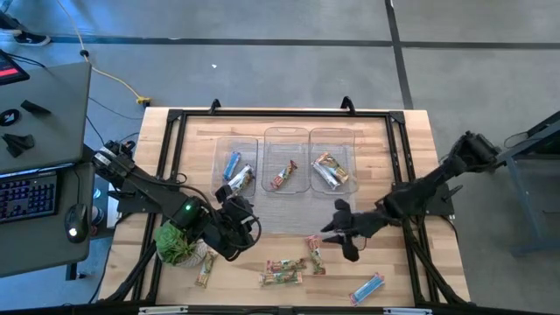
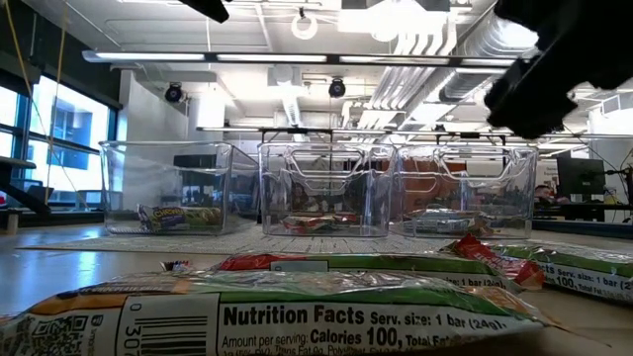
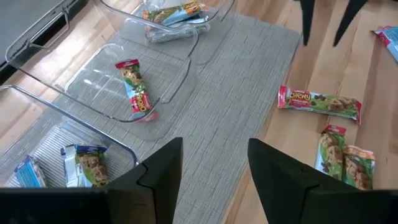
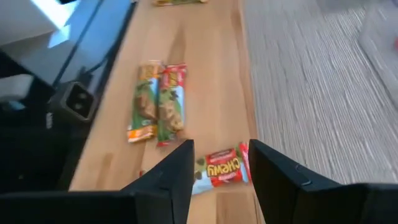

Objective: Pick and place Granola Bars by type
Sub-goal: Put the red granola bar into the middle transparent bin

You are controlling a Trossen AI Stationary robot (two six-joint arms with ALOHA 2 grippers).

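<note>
Up front at the table's near edge, loose granola bars on bare wood: a blue one [image 1: 367, 287] near the right corner, a pair of green-red ones [image 1: 282, 272] side by side mid-edge, a red-ended one [image 1: 314, 254] just beyond them, and one more [image 1: 205, 270] by the potted plant [image 1: 178, 244] on the left.

Right gripper [image 1: 347, 231] hangs above the wood close to the red-ended bar, fingers spread, nothing between them. Its wrist cam shows that bar [image 4: 221, 169] sitting in the gap below, w/ the pair [image 4: 158, 102] farther off.

Left gripper [image 1: 236, 216] is over the grey woven mat [image 1: 289, 210], next to the plant, fingers apart & empty too.

Further back, three clear trays in a row. Left tray [image 1: 219, 149] has a blue bar and a silvery one [image 1: 240, 179]. Middle tray [image 1: 287, 133] holds one red-orange bar [image 1: 282, 176]; left wrist cam shows it [image 3: 137, 91] lying flat, slightly angled. Right tray [image 1: 333, 133] carries a couple of bars [image 1: 331, 170] stacked across each other, colours hard to call.
</note>
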